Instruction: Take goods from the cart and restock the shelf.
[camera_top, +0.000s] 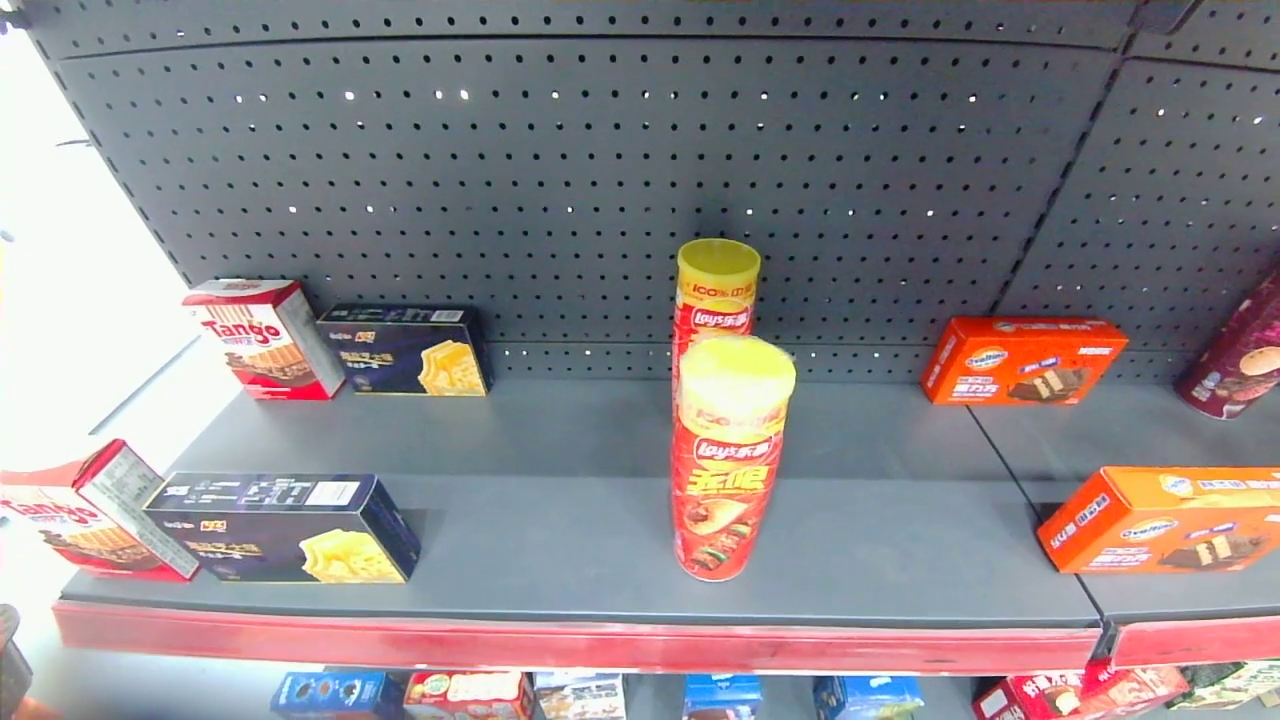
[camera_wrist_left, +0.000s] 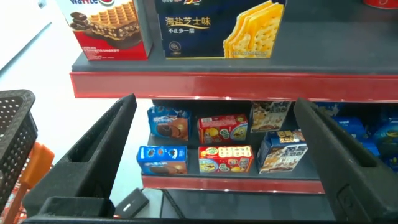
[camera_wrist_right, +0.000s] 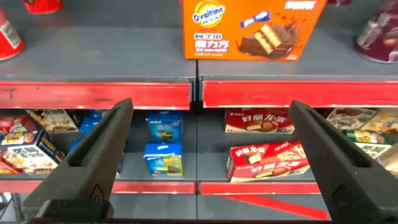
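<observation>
Looking down, the head cam has two red chip cans (camera_top: 733, 460) w/ yellow lids, upright mid-shelf (camera_top: 560, 540), one behind the other. Navy cracker boxes (camera_top: 290, 528) sit to the left, orange boxes (camera_top: 1165, 518) to the right. Left wrist cam adds the edge of the black mesh cart (camera_wrist_left: 13, 143), below shelf level, and the left claw (camera_wrist_left: 214, 124), fingers wide apart, nothing held. Right wrist cam: right claw (camera_wrist_right: 211, 118) likewise spread and empty, facing lower-shelf boxes (camera_wrist_right: 163, 158).

This is a shop. A dark shelf (camera_top: 560, 520) with a red front edge holds chip cans (camera_top: 728, 470) and snack boxes (camera_top: 285, 528); small boxes (camera_wrist_left: 224, 158) sit below it.
</observation>
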